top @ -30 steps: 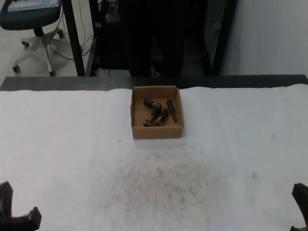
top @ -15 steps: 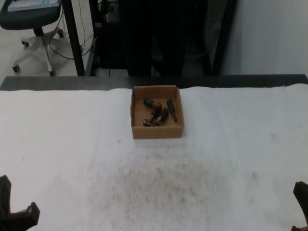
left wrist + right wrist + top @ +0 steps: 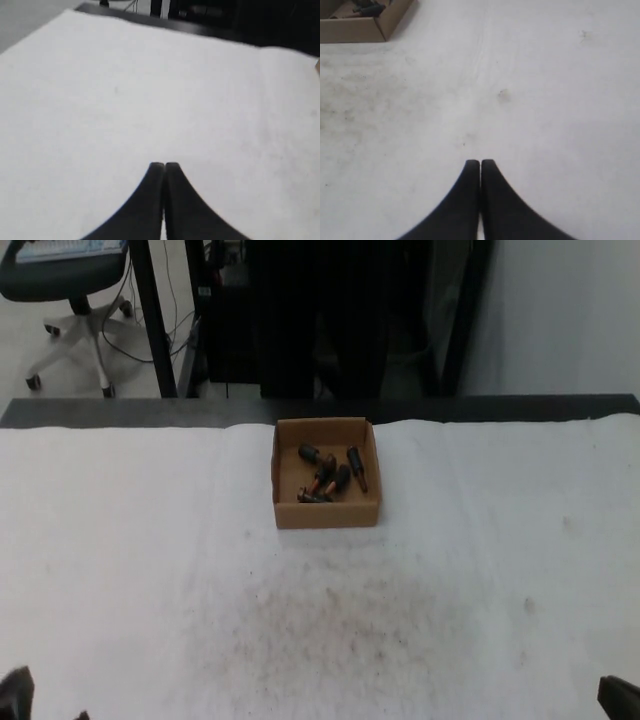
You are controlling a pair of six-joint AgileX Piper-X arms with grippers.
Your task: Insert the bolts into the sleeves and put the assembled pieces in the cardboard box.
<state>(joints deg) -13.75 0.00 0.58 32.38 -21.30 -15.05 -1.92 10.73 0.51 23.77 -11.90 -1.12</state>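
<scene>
Overview from the high view: cardboard box [image 3: 326, 512] standing on the white cloth [image 3: 140, 540] toward the far middle of the bench, with the assembled pieces [image 3: 328, 476] heaped inside, several touching or crossing one another; dark arm parts just visible at the two near corners, well apart from the box. Left wrist view: left gripper [image 3: 164, 166] with fingers pressed together on nothing, poised over the cloth. Right wrist view: right gripper [image 3: 480, 163] likewise clenched and empty, above the cloth beside a greyish stained patch [image 3: 350, 95], with the box wall farther off and pieces lying within. Judged stage: loading apparently finished, both arms drawn back from the box. Judged risks: a bolt only loosely seated, not checkable at this distance, sliding out of its sleeve within the heap; cloth caught and dragged by fingertips running too low, pulling the light box off its place; box nudged or tipped on any return made with fingers unopened.
</scene>
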